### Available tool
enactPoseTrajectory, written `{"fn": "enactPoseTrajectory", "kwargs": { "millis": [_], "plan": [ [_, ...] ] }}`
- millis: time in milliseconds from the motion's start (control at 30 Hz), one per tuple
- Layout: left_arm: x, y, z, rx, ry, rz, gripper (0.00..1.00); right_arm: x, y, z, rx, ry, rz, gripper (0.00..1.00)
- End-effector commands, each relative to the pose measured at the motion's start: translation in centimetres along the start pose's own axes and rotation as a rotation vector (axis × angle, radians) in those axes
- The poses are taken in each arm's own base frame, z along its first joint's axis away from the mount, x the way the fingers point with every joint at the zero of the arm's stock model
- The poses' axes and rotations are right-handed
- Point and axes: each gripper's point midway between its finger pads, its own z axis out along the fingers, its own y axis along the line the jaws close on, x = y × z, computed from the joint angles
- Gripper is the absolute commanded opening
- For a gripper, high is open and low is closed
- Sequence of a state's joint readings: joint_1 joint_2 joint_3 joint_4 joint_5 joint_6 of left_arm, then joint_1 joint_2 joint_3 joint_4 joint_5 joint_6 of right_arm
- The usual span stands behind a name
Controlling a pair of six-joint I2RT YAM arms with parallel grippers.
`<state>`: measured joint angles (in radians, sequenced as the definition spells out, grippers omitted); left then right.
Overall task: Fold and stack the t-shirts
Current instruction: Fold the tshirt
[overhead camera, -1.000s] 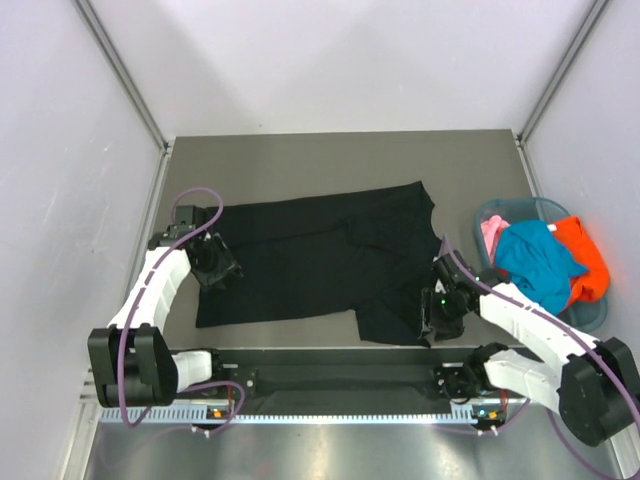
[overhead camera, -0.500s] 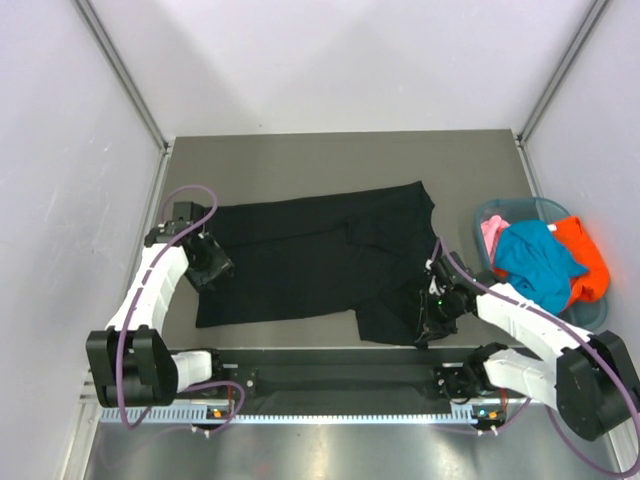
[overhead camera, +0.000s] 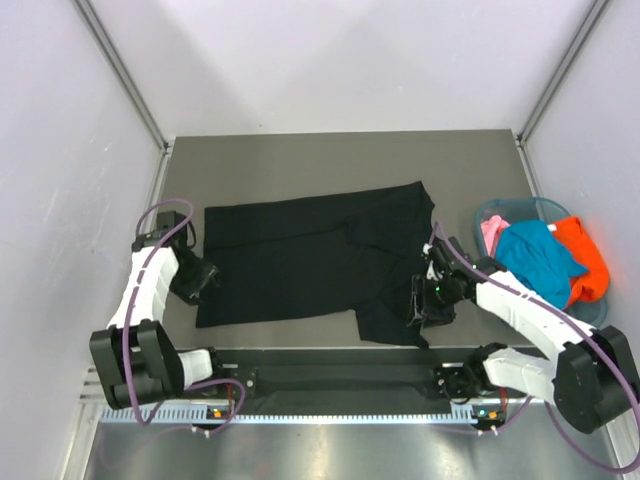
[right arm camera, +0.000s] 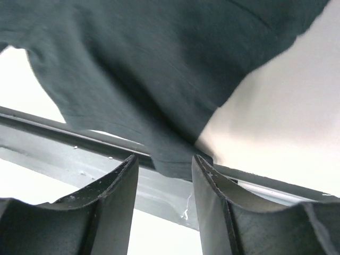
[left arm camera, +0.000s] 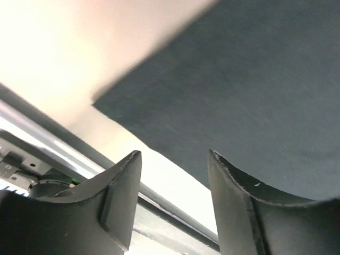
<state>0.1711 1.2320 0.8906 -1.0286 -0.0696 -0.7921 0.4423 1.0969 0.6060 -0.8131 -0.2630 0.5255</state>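
Top external: black shirt [overhead camera: 310, 255] spread flat on table [overhead camera: 330, 160]. Left end effector [overhead camera: 198, 281] parted, empty, off shirt's left edge. Right end effector [overhead camera: 421, 312] parted, over shirt's near-right corner.

Top view: high at 6 o'clock, looking down on table [overhead camera: 330, 160]. Wrist views: close over black t-shirt [overhead camera: 300, 260], its 5 and 8 o'clock corners.
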Motion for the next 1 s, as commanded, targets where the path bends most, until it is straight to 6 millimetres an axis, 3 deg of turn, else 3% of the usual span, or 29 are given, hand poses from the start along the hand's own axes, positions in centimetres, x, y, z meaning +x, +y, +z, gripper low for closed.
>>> {"fn": "enactPoseTrajectory", "kwargs": {
  "millis": [0, 100, 200, 333, 667, 967],
  "plan": [
    [0.1, 2.2, 0.9, -0.084, 0.041, -0.081, 0.57, -2.0, 1.0, -1.1, -0.010, -0.040, -0.040, 0.46],
    [0.9, 4.0, 1.9, -0.141, 0.108, -0.151, 0.54, -2.9, 1.4, -1.5, -0.010, -0.053, -0.089, 0.47],
    [1.5, 5.2, 2.6, -0.178, 0.138, -0.226, 0.59, -3.5, 1.6, -1.6, -0.005, -0.052, -0.129, 0.47],
    [2.3, 5.4, 4.0, -0.166, 0.187, -0.301, 0.59, -3.6, 2.0, -1.6, -0.027, -0.046, -0.147, 0.47],
    [1.8, 5.9, 6.7, -0.178, 0.139, -0.352, 0.50, -3.6, 2.8, -1.6, -0.069, -0.046, -0.135, 0.47],
    [0.6, 6.9, 7.8, -0.211, 0.082, -0.362, 0.47, -2.8, 1.7, -1.8, -0.031, -0.033, -0.146, 0.47]
  ]
}}
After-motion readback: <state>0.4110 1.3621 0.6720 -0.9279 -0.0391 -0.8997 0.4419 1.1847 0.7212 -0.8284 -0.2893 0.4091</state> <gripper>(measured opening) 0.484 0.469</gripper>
